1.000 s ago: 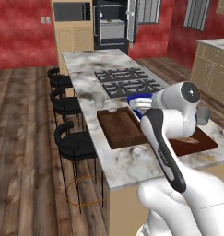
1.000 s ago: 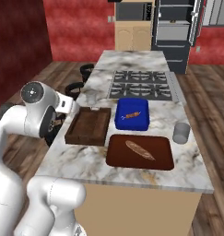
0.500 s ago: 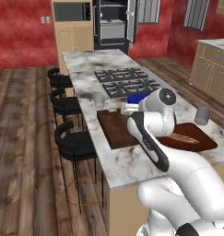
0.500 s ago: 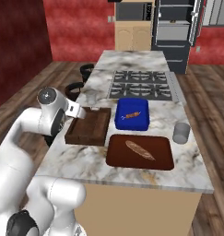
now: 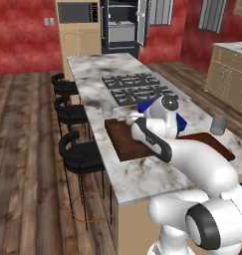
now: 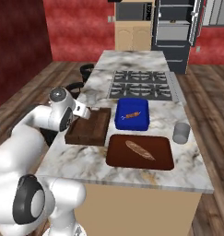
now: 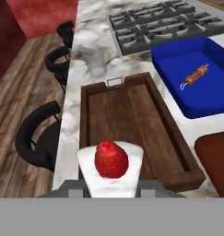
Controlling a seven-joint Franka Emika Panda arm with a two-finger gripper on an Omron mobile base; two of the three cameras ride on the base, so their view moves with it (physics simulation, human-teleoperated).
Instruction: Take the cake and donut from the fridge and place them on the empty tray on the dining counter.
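Hand view: claw [image 7: 111,184] with cake [image 7: 111,167] above tray [image 7: 132,120]

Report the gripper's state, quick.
Gripper: shut on the white wedge-shaped cake slice with the red topping, held over the near end of the dark brown wooden tray.

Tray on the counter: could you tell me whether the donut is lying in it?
No, the wooden tray holds no donut; its boards are bare.

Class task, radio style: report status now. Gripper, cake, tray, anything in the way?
Gripper shut on cake, above near end of tray. Tray bare, no donut. Blue dish beside tray, clear of the drop.
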